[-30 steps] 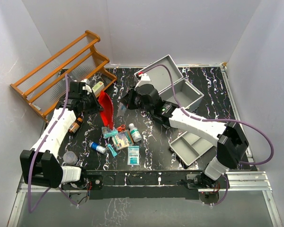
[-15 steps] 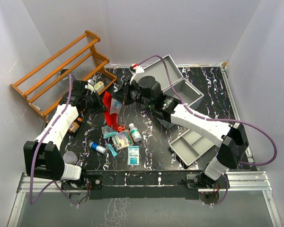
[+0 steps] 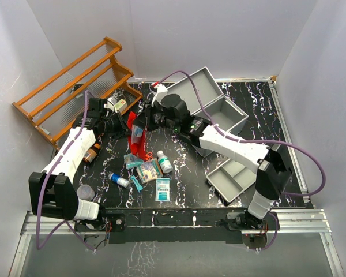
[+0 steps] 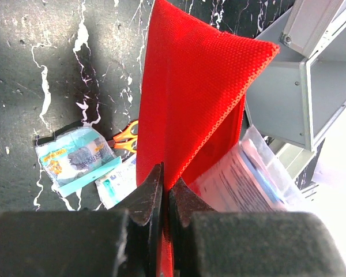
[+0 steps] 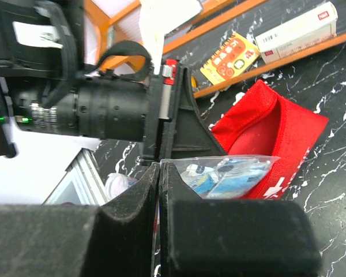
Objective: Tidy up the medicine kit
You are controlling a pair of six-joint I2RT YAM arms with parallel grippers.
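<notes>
Top external view: the black marbled surface (image 3: 259, 98) carries a wooden rack (image 3: 60, 73) at its back left. The medicine kit (image 3: 228, 118), lid open, stands at the back right, with a grey tray (image 3: 233, 176) in front of it. Mid-surface, the left claw (image 4: 166, 196) pinches the edge of a red pouch (image 4: 190, 86), while the right claw (image 5: 160, 173) pinches a clear bag (image 5: 225, 173) of packets at the pouch's mouth. A white bottle (image 3: 164, 163) sits just in front of the pouch.

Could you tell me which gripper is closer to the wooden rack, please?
Left. The left gripper, shut on the red pouch, is just beside the rack; the right gripper, holding a clear packet, is beyond the pouch, nearer the medicine kit.
</notes>
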